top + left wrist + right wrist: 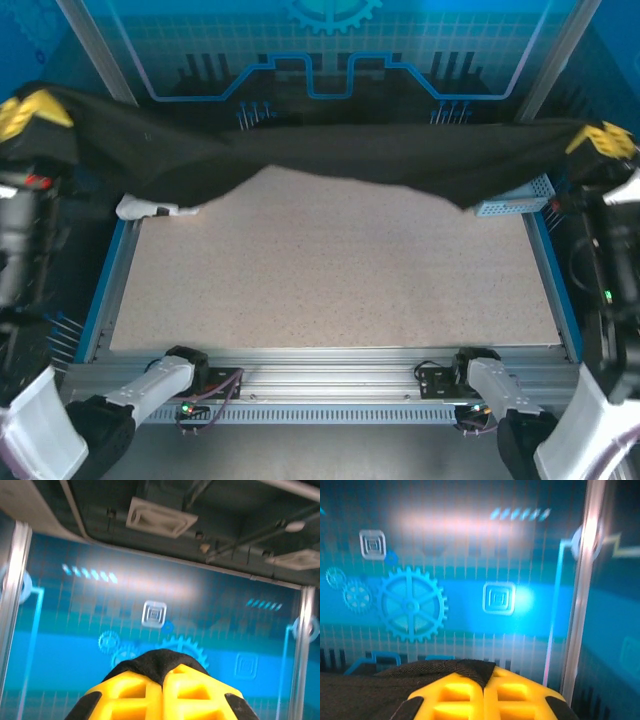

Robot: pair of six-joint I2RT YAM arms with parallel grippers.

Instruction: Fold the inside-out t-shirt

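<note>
The inside-out t-shirt is a plain black cloth stretched wide across the back of the table, held up at both ends and sagging in the middle. My left gripper is raised at the far left, shut on one end of the t-shirt. In the left wrist view the yellow fingers press together with black cloth pinched between them. My right gripper is raised at the far right, shut on the other end. The right wrist view has the black cloth running left from the shut yellow fingers.
A speckled beige table lies below the hanging cloth. A white folded garment lies at the back left under the cloth. A small blue perforated bin stands at the back right. Blue rails edge the table, with a printed blue backdrop behind.
</note>
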